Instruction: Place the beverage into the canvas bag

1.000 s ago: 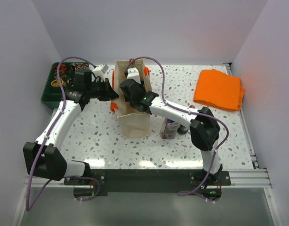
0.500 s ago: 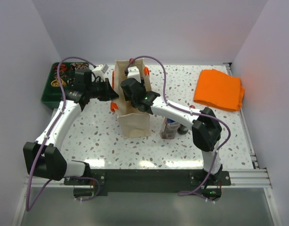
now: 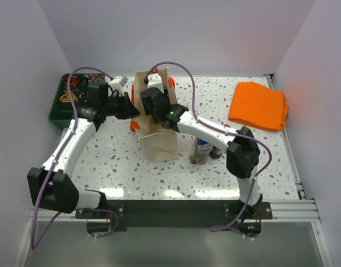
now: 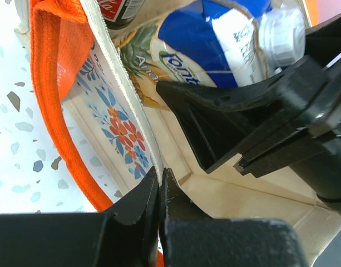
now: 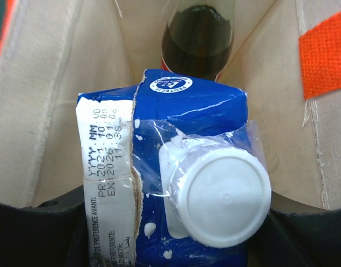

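Inside the canvas bag (image 3: 157, 143), the carton (image 5: 187, 119) hides most of a dark bottle (image 5: 198, 36).

Bright, even light, soft shadows; the left claw (image 4: 160, 177) looms blurred up close.

In my right gripper (image 5: 170, 222), matt black plastic, I see the beverage (image 5: 187, 111) as glossy blue carton, its cap (image 5: 223, 197) smooth white plastic; around it the canvas bag (image 5: 48, 83) is matt woven cloth.
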{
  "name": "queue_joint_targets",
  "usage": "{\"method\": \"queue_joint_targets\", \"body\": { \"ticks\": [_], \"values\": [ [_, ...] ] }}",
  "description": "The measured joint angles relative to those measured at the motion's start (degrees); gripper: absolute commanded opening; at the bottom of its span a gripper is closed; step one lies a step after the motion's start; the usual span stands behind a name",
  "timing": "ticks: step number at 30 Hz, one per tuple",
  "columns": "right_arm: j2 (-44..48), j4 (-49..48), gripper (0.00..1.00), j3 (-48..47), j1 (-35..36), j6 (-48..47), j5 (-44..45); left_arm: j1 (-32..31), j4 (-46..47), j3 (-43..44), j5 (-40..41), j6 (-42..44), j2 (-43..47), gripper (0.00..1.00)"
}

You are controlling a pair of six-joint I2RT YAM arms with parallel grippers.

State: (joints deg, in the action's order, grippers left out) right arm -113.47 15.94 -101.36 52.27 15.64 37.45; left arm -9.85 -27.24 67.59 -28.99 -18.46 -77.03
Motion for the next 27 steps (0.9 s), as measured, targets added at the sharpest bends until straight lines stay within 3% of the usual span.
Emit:
{"method": "queue_joint_targets", "body": {
  "ticks": [27],
  "values": [
    [-2.9, -2.2, 0.00, -3.5, -0.6, -0.7, 0.9, 0.0, 0.2, 0.0, 0.0, 0.0, 0.0, 0.00]
  ]
}}
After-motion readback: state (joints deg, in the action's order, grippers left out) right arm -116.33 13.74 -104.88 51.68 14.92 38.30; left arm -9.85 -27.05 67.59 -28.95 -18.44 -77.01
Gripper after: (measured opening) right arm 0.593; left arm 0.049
